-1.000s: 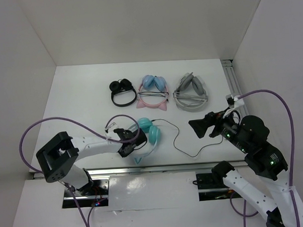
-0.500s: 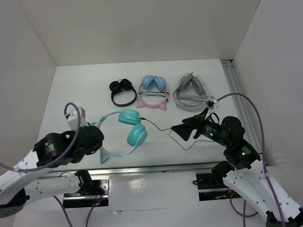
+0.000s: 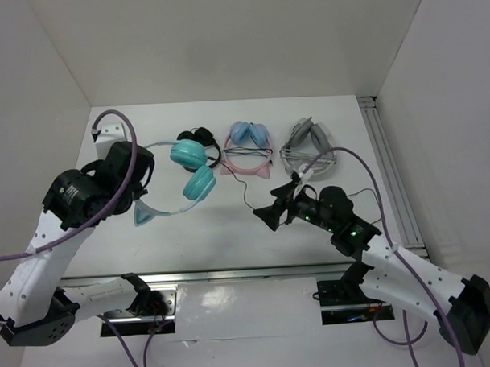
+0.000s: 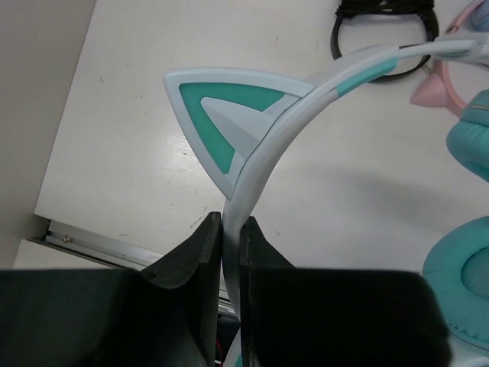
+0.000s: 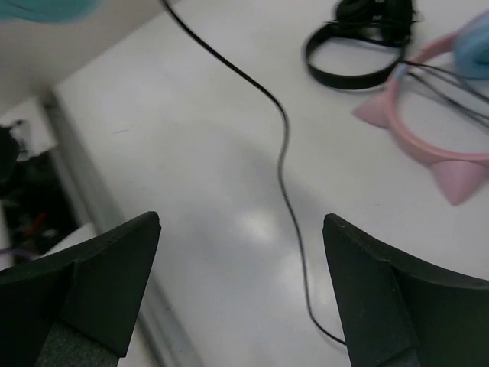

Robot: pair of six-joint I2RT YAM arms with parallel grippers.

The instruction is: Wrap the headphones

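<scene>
**A:** From above, how is the left claw (image 3: 142, 176) found?

**B:** It is clenched on the pale headband (image 3: 161, 144) of the teal headphones (image 3: 198, 185). These are held up off the tabletop (image 3: 214, 233), in front of the black pair (image 3: 205, 136). The right claw (image 3: 266, 217) is seen spread, well above the tabletop by the thin black cable (image 3: 244, 196). The pink pair (image 3: 248, 155) and the grey pair (image 3: 308, 149) are laid further back.

**A:** And through the left wrist camera?

**B:** Both fingers (image 4: 200, 252) are pressed flat against the headband, just below a cat ear (image 4: 221, 115). A teal cup (image 4: 466, 267) is seen at the right edge.

**A:** Through the right wrist camera?

**B:** The fingers (image 5: 107, 267) are set wide apart and nothing is gripped. The cable is seen hanging in the air between them, untouched.
</scene>
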